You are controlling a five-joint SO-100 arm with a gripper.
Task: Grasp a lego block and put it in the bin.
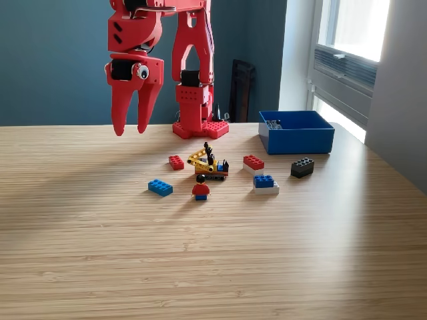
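Note:
My red gripper (131, 130) hangs in the air at the exterior view's upper left, fingers pointing down and slightly apart, with nothing between them. It is well above the table and left of the bricks. On the wooden table lie a blue brick (160, 187), a small red brick (176, 162), a red brick on a white one (253, 163), a blue brick on a white one (265, 183) and a black brick (302, 167). The bright-blue bin (297, 131) stands at the back right, with something small and pale inside.
A yellow and black lego vehicle (208, 164) and a lego figure (201, 189) with a red torso stand among the bricks. The arm's red base (199, 127) is bolted at the table's far edge. A dark object leans on the wall behind. A window is at the right.

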